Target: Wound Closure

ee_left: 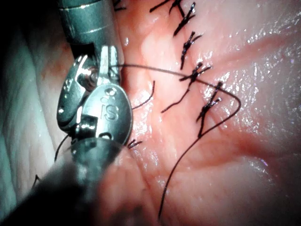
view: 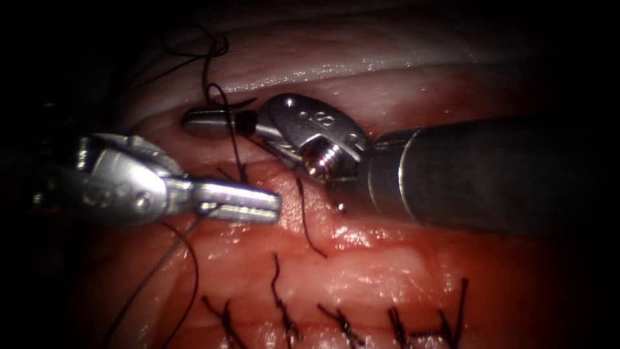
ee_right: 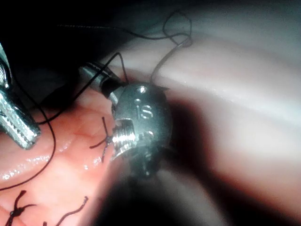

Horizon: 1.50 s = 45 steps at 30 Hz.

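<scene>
Here, left hand (view: 274, 205) clamped on thread (view: 194, 226) — right hand (view: 194, 123) closed, thread looped around it — needle in view, over tissue (view: 361, 258)

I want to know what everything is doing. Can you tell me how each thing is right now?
Left tool: jaws shut on the thread.
Right tool: jaws shut, thread looped around them.
Needle: beside the right tool's jaws.
Tissue: wet with red fluid.
Cut: closed by a row of knotted stitches.
</scene>
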Motion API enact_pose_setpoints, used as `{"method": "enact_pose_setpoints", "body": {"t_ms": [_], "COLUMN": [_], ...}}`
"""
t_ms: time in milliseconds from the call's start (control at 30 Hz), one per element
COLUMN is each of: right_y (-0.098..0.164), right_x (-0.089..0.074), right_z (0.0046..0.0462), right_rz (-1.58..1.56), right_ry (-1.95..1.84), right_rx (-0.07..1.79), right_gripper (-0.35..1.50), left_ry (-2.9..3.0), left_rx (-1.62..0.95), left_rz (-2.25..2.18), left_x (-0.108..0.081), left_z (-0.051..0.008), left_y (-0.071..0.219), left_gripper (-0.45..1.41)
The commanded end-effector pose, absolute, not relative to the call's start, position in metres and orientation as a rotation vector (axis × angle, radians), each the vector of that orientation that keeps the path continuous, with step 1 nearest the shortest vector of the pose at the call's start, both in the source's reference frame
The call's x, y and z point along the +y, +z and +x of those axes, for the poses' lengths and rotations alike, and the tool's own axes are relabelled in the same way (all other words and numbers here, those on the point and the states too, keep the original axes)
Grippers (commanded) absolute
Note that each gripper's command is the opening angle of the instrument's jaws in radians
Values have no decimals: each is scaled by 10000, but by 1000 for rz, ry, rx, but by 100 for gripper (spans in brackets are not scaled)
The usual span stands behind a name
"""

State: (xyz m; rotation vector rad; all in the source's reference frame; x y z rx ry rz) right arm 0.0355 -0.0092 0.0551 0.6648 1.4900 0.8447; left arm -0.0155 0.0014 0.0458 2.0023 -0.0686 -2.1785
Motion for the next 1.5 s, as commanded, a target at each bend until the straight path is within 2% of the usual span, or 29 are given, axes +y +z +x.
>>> {"method": "enact_pose_setpoints", "body": {"t_ms": [33,467,800,1133,1500], "right_y": [555,526,483,474,477], "right_x": [-88,-66,-65,-84,-84], "right_z": [366,317,288,269,283], "right_rz": [695,882,879,1004,912], "right_ry": [845,858,887,532,133], "right_rx": [1530,1840,1850,1736,1480], "right_gripper": [-35,-35,-35,-35,-35], "left_ry": [-2172,-2143,-2159,-2173,-2189], "left_rx": [-71,-71,-25,-12,17], "left_rz": [2004,2049,2082,2101,2093], "left_x": [15,7,18,35,35], "left_z": [-160,-148,-158,-170,-175], "left_y": [465,507,548,576,591], "left_gripper": [-45,-45,-45,-45,-45]}}
